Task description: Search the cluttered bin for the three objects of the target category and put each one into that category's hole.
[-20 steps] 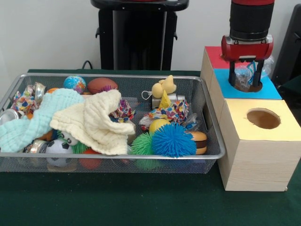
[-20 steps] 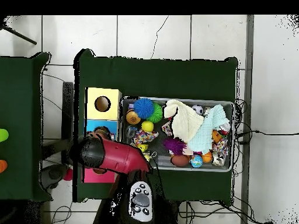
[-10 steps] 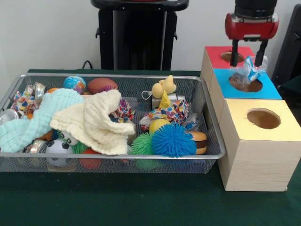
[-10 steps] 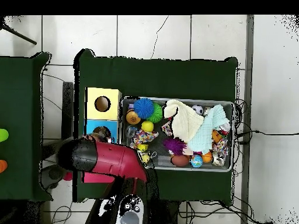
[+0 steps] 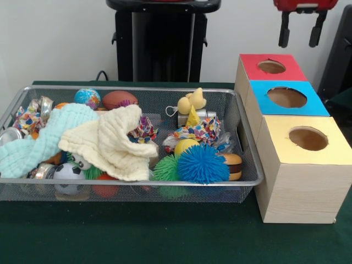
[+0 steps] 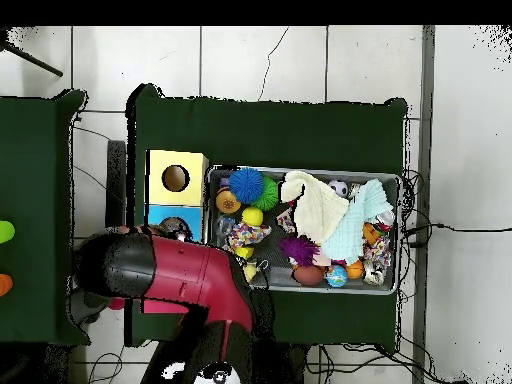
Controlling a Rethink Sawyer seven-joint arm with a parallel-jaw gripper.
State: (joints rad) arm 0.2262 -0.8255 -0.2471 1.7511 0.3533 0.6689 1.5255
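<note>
Fingers of the gripper [image 5: 300, 30] hang apart and empty at the top of the front view, high above the red-topped box [image 5: 269, 67] and its round hole [image 5: 271, 66]. Three pale wooden boxes stand in a row touching one another just beside the bin [image 5: 245, 181]: the red one farthest from the camera, then the blue-topped box [image 5: 286, 98], then the yellow-topped box [image 5: 305, 140] nearest. Each opening looks dark and bare. Inside the wire-mesh bin lies a heap of clutter: a cream cloth [image 5: 113, 140] draped over a mint cloth [image 5: 38, 140], a blue spiky ball [image 5: 202, 163] beside a green spiky ball [image 5: 165, 169], a yellow rubber duck [image 5: 191, 101], a small globe ball [image 5: 87, 97] and a crushed can [image 5: 11, 135] at the edge. No plastic bottle can be made out among the pile (cloth covers much of it). From overhead, the red arm [image 6: 190, 285] covers the red box and part of the blue one.
</note>
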